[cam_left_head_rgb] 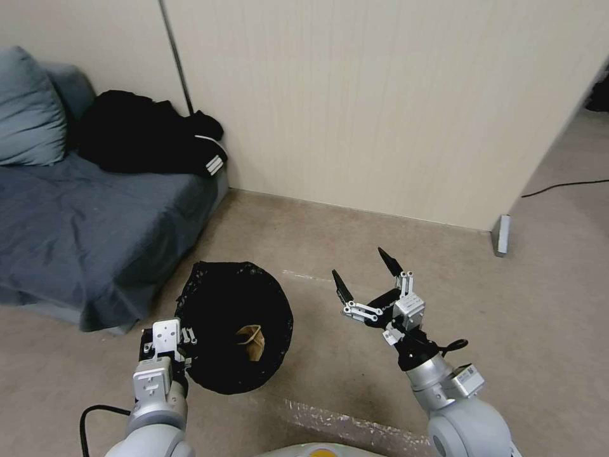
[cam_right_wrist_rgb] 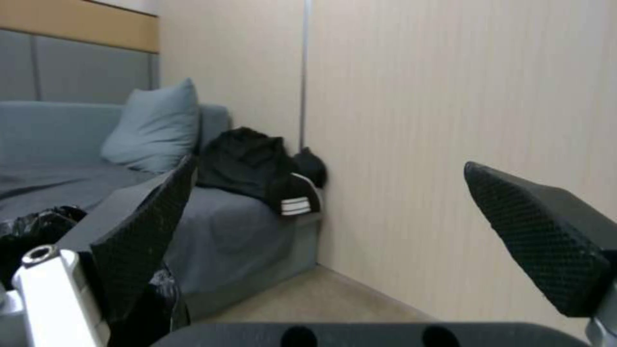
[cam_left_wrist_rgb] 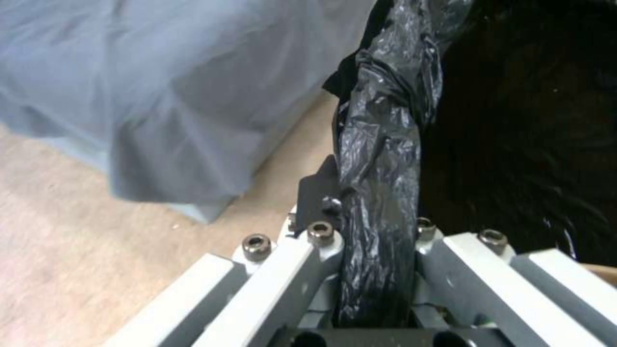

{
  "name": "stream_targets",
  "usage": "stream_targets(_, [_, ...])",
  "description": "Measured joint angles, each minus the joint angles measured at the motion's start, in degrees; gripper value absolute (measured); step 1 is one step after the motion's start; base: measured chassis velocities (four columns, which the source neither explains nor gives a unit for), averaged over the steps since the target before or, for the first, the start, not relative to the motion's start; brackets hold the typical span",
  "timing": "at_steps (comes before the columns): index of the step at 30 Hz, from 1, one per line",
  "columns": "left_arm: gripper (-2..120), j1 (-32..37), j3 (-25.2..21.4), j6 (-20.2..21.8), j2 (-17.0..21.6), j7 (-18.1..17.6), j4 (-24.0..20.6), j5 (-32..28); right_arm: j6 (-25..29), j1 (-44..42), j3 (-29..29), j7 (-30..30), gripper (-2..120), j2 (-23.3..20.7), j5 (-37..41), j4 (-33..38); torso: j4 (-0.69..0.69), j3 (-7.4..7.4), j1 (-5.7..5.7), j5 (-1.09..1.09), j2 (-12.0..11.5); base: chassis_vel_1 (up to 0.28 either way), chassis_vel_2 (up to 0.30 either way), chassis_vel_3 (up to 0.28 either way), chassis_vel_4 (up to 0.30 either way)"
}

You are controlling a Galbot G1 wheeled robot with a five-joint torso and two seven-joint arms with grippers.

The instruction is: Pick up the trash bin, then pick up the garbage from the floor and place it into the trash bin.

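We've got the trash bin (cam_left_head_rgb: 233, 327) in our left gripper (cam_left_head_rgb: 181, 339), pinched at the bag-covered rim on the side nearest our left arm. Up close in the left wrist view, the fingers (cam_left_wrist_rgb: 318, 193) are clamped either side of the black plastic liner (cam_left_wrist_rgb: 379, 159) where it folds over the rim, with the crinkled plastic running straight up between them. The bin hangs low in front of us, just beside the near corner of the grey sofa (cam_left_head_rgb: 82, 222), its dark mouth facing up toward our head camera.

Inside the bin, there's a piece of garbage: a brown paper bag (cam_left_head_rgb: 252, 341) lying against the black lining, toward the side facing our right arm.

Our right gripper (cam_left_head_rgb: 368, 273) is up in the air over bare floor (cam_left_head_rgb: 380, 235), to the right of the bin and apart from it. Its two black-tipped fingers (cam_left_head_rgb: 342, 287) are spread wide, with nothing between them. In the right wrist view, the textured pads (cam_right_wrist_rgb: 537, 231) frame the beige wall (cam_right_wrist_rgb: 450, 120) and the far end of the sofa, where a black garment (cam_right_wrist_rgb: 248, 164) with white stripes lies heaped in the corner next to a grey cushion (cam_right_wrist_rgb: 154, 127).
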Motion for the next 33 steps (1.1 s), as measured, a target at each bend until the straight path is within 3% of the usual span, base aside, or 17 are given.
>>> stream_targets(33, [3, 0.79, 0.01, 0.22, -0.26, 0.21, -0.56, 0.64, -0.10, 1.87, -0.77, -0.83, 98, -0.63, 0.02, -2.38, -0.01, 0.00, 0.00, 0.01, 0.00, 0.119, 0.119, 0.119, 0.122])
